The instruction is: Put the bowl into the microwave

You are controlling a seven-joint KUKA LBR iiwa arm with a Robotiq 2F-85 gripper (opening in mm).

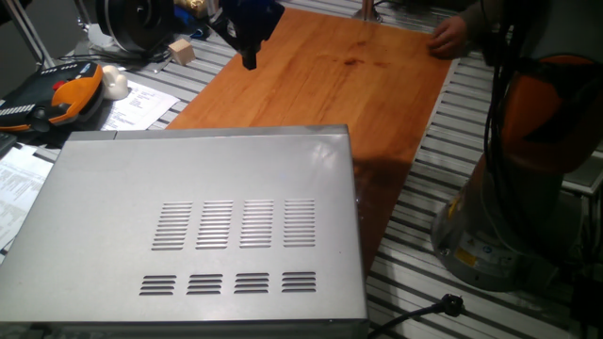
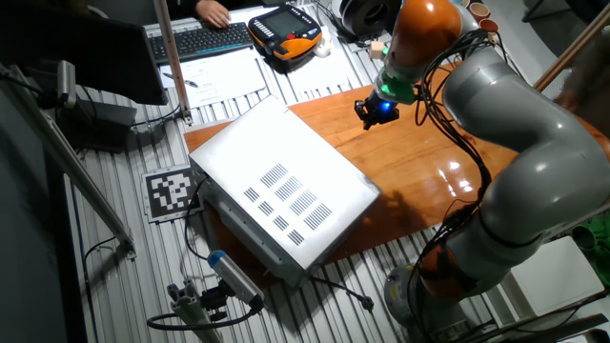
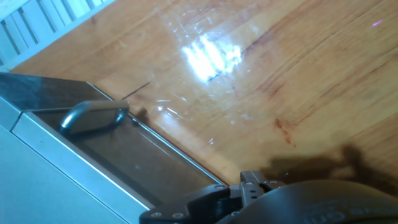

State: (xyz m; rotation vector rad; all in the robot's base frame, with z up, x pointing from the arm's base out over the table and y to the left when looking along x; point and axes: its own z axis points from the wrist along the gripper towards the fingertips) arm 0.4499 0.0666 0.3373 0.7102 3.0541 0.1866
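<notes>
gripper (image 1: 250, 58) above wooden board (image 1: 358, 85)

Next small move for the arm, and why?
Probably ease the gripper down toward the curved silver door handle of the large silver-grey metal microwave. The door looks shut, the gripper hangs above the orange-brown wooden tabletop in front of it, and no bowl shows in any view, so opening seems to come first.
</notes>
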